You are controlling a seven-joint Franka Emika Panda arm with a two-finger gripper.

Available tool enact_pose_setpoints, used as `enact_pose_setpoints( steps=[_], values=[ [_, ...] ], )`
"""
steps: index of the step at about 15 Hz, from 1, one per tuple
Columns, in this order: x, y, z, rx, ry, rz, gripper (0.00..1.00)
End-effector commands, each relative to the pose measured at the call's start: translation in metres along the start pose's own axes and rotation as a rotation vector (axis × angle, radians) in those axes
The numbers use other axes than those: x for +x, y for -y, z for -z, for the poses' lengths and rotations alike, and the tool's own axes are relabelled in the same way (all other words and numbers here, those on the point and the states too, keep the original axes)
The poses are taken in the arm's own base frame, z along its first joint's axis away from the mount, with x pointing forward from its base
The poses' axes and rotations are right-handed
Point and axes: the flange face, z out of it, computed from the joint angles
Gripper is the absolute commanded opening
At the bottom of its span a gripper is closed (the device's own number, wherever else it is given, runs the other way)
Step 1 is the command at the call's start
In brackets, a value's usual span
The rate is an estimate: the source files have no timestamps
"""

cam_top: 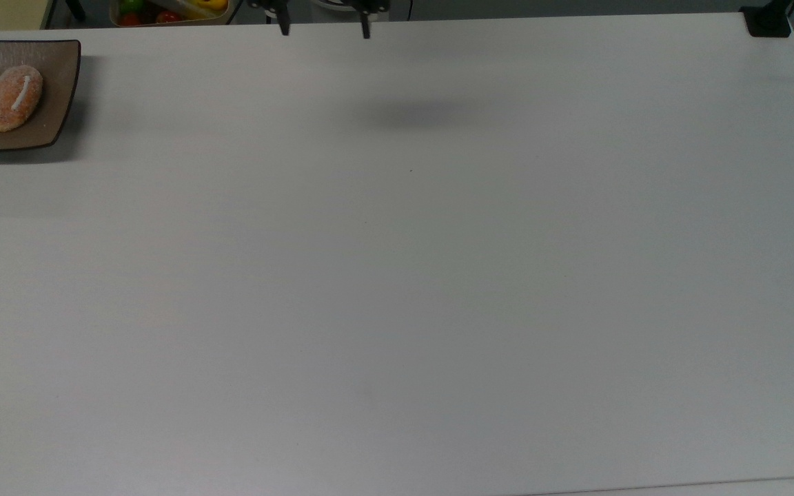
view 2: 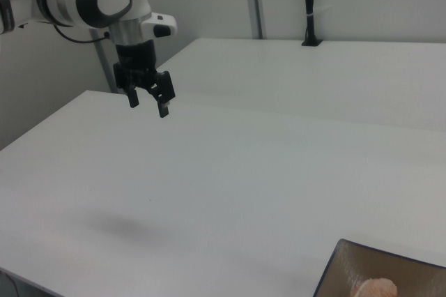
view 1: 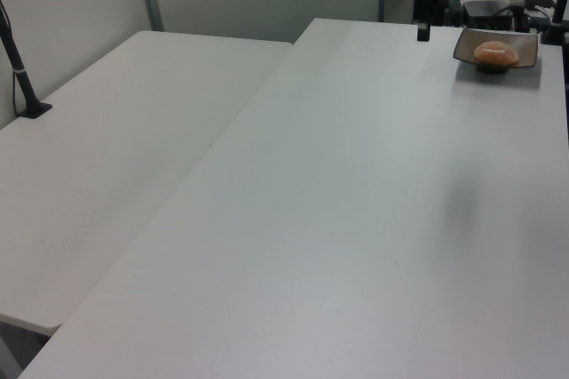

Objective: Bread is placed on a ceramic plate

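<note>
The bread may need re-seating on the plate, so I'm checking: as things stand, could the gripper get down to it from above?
Probably yes. The bread lies uncovered on the ceramic plate, nothing over or beside it. The gripper hangs empty, fingers apart, with bare table between.

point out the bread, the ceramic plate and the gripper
bread (cam_top: 14,98), top view, its speckled top
ceramic plate (cam_top: 59,89), top view, bare surface right of the bun
gripper (view 2: 148,102), right view, midway between its open fingertips

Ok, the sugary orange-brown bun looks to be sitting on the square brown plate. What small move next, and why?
Probably just hold the gripper where it is, or ease it slightly higher. The sugary orange-brown bun rests on the square brown ceramic plate, and the gripper hangs open, empty and well apart, above the white table.
</note>
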Motion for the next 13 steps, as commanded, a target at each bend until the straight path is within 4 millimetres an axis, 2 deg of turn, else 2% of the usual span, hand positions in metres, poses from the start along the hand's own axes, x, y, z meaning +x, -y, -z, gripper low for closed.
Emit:
enact_pose_setpoints(
  steps=[1, 7, 13],
  values=[
    [0.010, 0.017, -0.013, -0.006, -0.043, -0.013, 1.00],
    [0.006, 0.010, -0.010, -0.116, -0.044, -0.031, 1.00],
    [0.009, 0.001, -0.006, -0.099, -0.062, -0.047, 1.00]
  ],
)
